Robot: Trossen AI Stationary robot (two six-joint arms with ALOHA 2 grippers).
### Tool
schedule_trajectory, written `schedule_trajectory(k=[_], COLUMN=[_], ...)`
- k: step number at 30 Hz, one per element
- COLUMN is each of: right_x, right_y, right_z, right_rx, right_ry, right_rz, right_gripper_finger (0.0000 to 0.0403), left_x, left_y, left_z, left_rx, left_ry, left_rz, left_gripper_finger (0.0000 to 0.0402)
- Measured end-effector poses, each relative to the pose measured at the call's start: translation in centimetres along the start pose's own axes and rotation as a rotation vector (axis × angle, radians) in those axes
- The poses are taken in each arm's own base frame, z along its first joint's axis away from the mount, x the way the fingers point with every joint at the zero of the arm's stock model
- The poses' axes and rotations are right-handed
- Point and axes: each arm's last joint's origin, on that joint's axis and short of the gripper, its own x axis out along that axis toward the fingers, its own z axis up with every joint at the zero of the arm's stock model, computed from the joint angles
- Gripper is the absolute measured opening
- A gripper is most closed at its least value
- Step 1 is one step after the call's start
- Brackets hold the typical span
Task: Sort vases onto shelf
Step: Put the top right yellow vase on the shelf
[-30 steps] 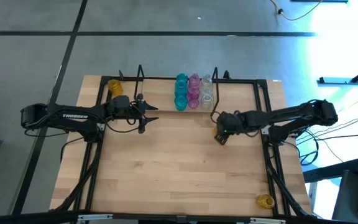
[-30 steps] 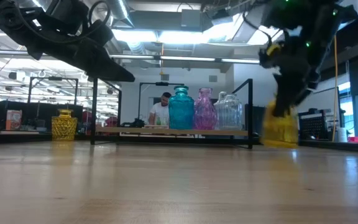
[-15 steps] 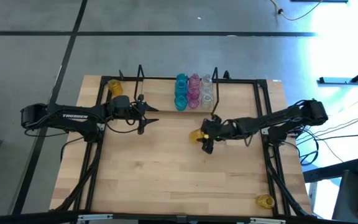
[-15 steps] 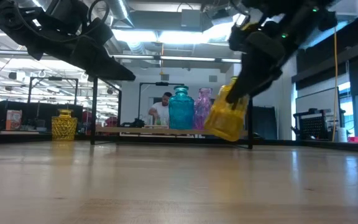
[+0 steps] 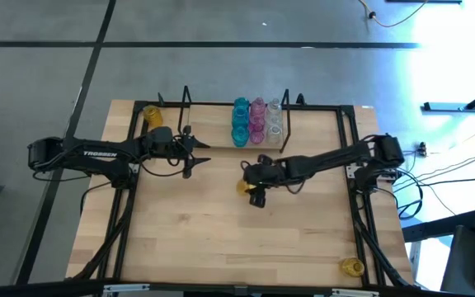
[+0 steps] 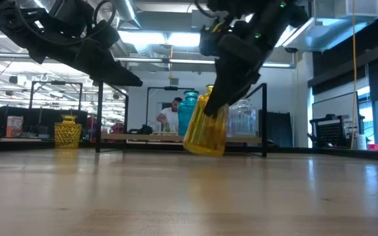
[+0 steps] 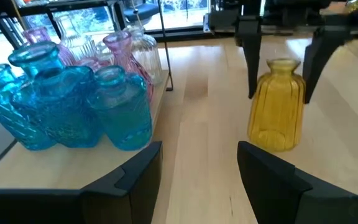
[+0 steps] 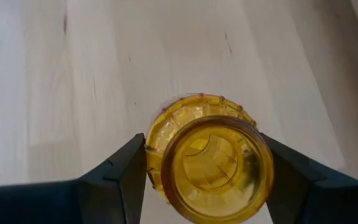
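Teal, pink, clear vases [image 5: 256,120] shelved; yellow vase [image 6: 206,128] pinched by right tool [image 8: 199,163]; left tool [image 7: 197,174] spread, empty; two yellow vases unshelved.

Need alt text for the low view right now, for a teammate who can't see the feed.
The right hand holds a yellow vase by its neck, tilted just above the table. Behind it, teal and clear vases stand on the shelf; another yellow vase stands far left, beneath the left arm.

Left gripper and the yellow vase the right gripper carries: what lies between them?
Only bare tabletop. The high view shows nothing between the left gripper and the held yellow vase; the shelf sits off that line.
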Motion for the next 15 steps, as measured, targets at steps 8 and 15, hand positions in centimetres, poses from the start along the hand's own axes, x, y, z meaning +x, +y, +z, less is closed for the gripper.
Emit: schedule_trajectory(k=[8,15], right_x=[2.0,2.2], right_y=[-1.3,-1.6], right_z=[0.8,0.9], right_rx=[0.018,0.011], right_ry=[0.048,0.039], right_rz=[-0.021,-0.027], right_gripper_finger=[0.0225,0.0229], left_x=[0.1,0.1], left_y=[0.0,0.0], left_z=[0.0,0.0], left_rx=[0.001,0.001], left_ry=[-0.004,-0.004], left_rz=[0.001,0.001], left_gripper_finger=[0.0202,0.0202])
